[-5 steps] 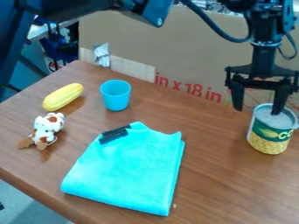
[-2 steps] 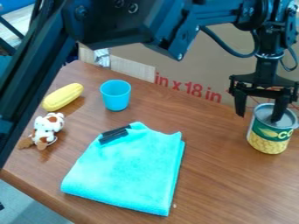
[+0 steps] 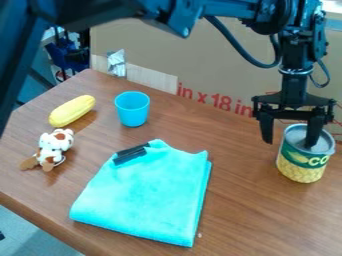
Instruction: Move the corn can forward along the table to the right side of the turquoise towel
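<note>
We've got brown-and-white plush toy [image 3: 55, 145] near table's [image 3: 247, 200] left edge, yellow oblong toy [image 3: 72, 111] toward far-left corner, blue plastic cup [image 3: 132, 108] nearer far edge, folded turquoise cloth [image 3: 143, 192] toward near edge, black gripper [image 3: 289, 144], fingers wide, one within rim of green-and-yellow metal can [image 3: 302, 162] by far edge.

End effector [image 3: 289, 142]: right of the frame, fingers apart, one reaching into the can's open top
Can [image 3: 304, 162]: upright, yellow and green, right edge
Cloth [image 3: 147, 192]: turquoise, folded, lower centre, black strip [image 3: 131, 154] on its top corner
Cup [image 3: 132, 112]: blue, upper left of centre
Corn [image 3: 72, 111]: yellow, upper left
Plush toy [image 3: 53, 149]: white and brown, just below the corn
Worktop [image 3: 250, 210]: brown wood
</note>
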You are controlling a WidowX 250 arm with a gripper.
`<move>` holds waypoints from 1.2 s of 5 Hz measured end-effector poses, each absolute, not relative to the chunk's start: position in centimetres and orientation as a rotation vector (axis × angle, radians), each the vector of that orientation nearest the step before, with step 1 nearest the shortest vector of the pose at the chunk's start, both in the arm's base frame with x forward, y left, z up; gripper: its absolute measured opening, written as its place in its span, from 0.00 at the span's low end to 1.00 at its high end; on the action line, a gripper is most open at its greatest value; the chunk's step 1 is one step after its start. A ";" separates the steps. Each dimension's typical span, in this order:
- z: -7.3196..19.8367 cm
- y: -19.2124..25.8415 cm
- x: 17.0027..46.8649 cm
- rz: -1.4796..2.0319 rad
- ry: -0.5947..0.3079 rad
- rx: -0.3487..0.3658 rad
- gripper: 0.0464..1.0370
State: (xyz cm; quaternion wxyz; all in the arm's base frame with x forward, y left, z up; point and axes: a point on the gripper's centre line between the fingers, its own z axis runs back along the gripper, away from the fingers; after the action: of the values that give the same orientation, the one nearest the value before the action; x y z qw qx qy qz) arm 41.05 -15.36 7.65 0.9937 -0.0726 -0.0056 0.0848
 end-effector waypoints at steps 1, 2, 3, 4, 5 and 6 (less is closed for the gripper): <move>7.7 -14.5 37.6 0.214 0.073 -0.055 0.96; 8.0 -14.5 35.3 0.194 0.162 0.095 0.96; 8.0 -14.6 32.5 0.149 0.222 0.168 0.96; 8.0 -13.7 29.1 0.175 0.273 0.096 0.96; 8.0 -13.7 27.9 0.173 0.310 0.048 0.96; 9.3 -13.7 28.7 0.133 0.204 -0.014 0.96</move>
State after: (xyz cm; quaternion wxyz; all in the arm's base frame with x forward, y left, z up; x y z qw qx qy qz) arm 28.72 -13.65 9.30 0.9926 -0.0070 0.1016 0.0664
